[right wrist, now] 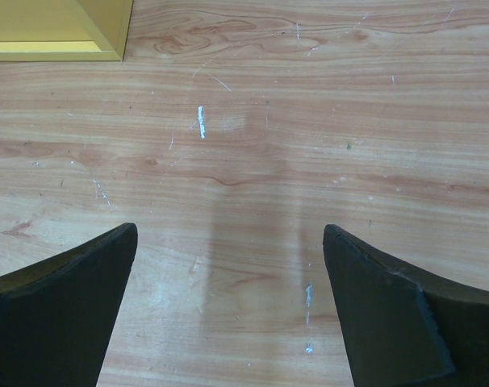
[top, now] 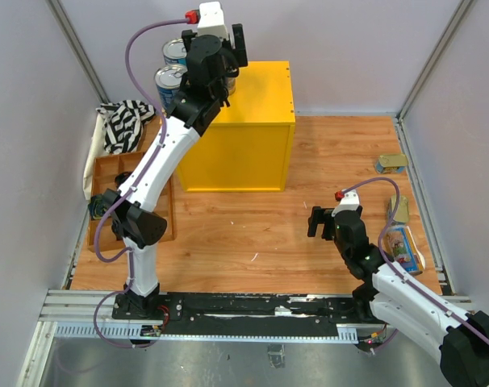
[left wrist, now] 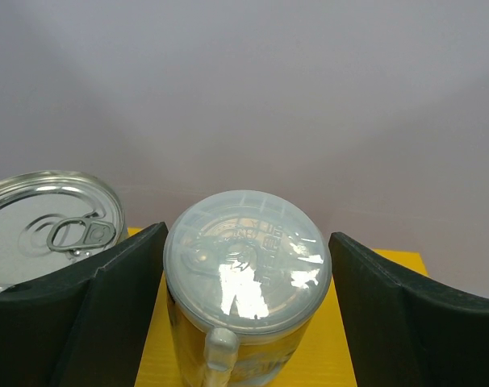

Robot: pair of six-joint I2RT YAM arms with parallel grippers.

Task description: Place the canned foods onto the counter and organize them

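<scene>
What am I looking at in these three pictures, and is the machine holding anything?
Two robot arms, left and right, are bolted at the near edge of a wooden table. The overhead picture shows both; the other two come from a camera on each wrist. The left fingers flank a white-lidded can standing on the yellow cabinet, beside a silver-topped can; whether they squeeze it is unclear. The right fingers are open over bare wood. A gold tin and a yellow-blue can lie at the right.
</scene>
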